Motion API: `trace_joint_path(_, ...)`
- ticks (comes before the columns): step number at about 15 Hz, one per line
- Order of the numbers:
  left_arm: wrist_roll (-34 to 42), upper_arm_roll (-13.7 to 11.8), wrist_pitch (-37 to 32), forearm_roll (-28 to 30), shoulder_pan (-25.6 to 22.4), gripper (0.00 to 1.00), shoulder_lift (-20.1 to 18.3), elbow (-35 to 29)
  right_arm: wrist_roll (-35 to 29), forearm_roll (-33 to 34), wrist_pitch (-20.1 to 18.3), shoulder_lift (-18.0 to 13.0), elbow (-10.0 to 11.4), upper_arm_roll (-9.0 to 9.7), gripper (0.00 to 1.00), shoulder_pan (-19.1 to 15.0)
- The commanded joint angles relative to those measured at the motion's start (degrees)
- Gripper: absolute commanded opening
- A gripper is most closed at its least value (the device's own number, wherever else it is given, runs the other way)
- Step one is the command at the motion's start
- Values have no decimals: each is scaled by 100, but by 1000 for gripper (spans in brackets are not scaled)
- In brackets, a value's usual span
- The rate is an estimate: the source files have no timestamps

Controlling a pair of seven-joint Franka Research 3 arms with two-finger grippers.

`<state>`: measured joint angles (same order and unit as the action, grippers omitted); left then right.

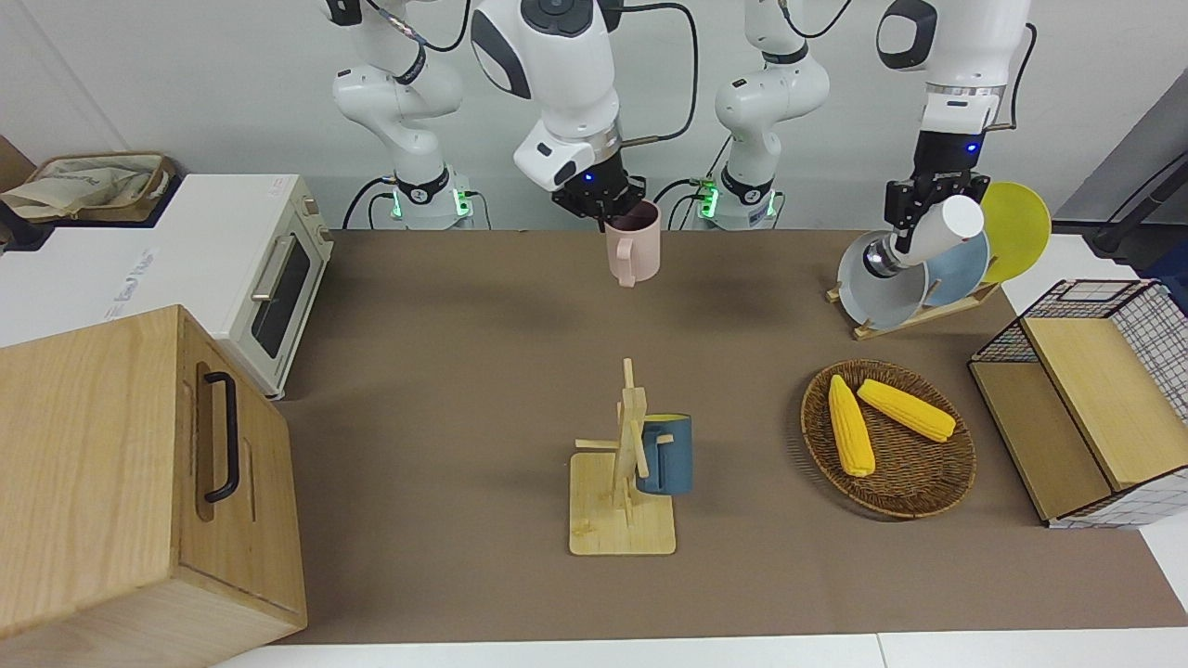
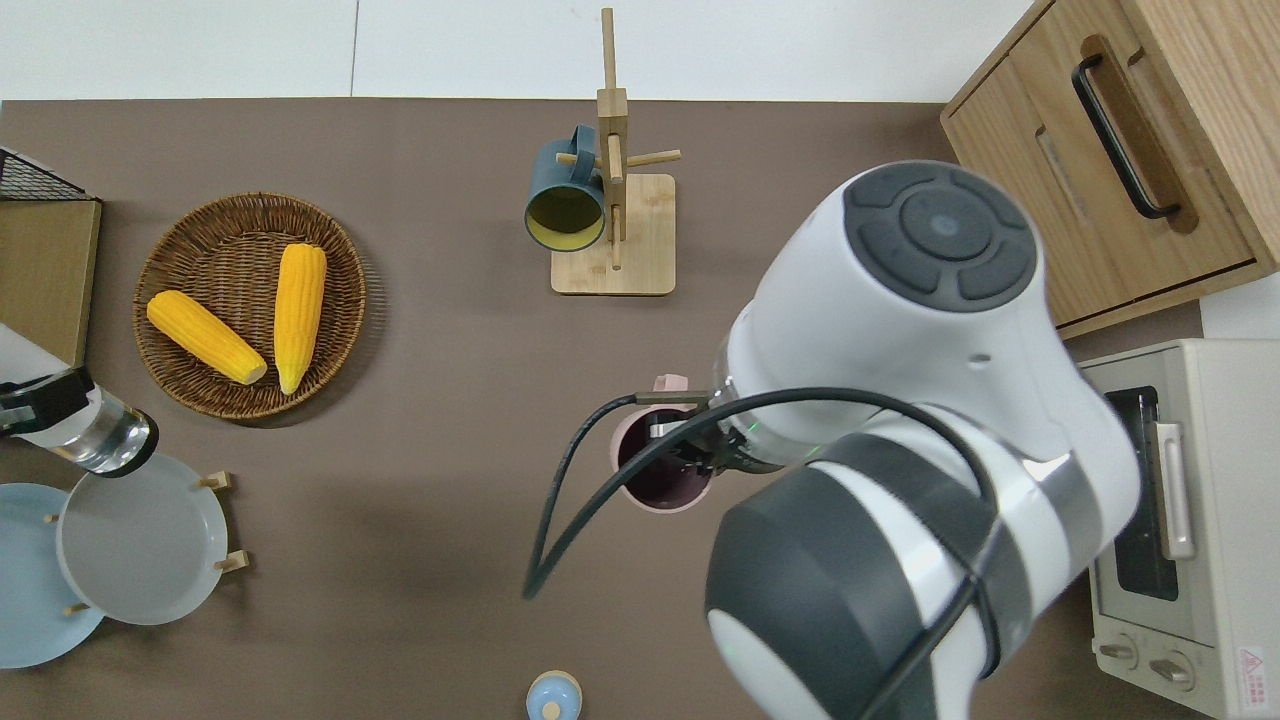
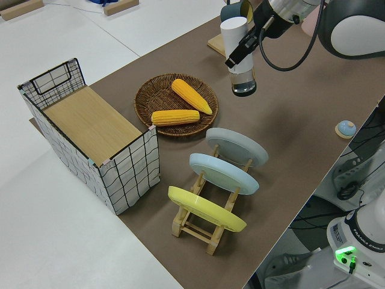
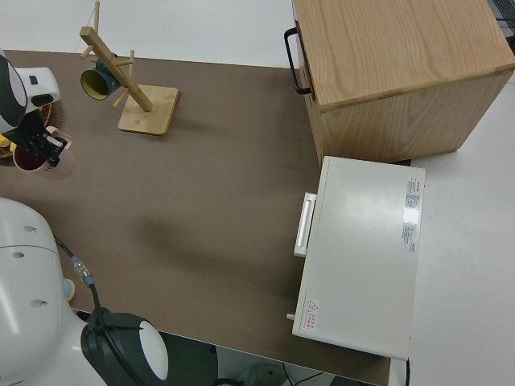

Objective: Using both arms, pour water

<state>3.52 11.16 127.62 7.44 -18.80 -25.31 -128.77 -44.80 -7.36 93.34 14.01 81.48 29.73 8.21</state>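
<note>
Pink mug [image 1: 634, 249] gripped in right tool [image 1: 608, 210]; bottle [image 1: 923, 238] in left tool [image 1: 914, 209].

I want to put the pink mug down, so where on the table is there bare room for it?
Bare brown mat lies between mug tree and toaster oven, and under the pink mug. Crowded near the corn basket and plate rack.

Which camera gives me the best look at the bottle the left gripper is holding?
The left side view: the bottle hangs clear in the left gripper, white cap up. The front view shows it tilted against the plates; overhead clips it at the edge; the right side view misses it.
</note>
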Motion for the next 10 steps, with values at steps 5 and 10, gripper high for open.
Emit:
trace_joint_path(5, -97, -43, 184, 248, 281, 0, -747, -938, -1486, -117, 1887, 742, 254, 191, 0, 427)
trace_joint_path(10, -79, -35, 176, 302, 360, 0, -809, -1132, -2120, 146, 2960, 1419, 237, 182, 0, 840)
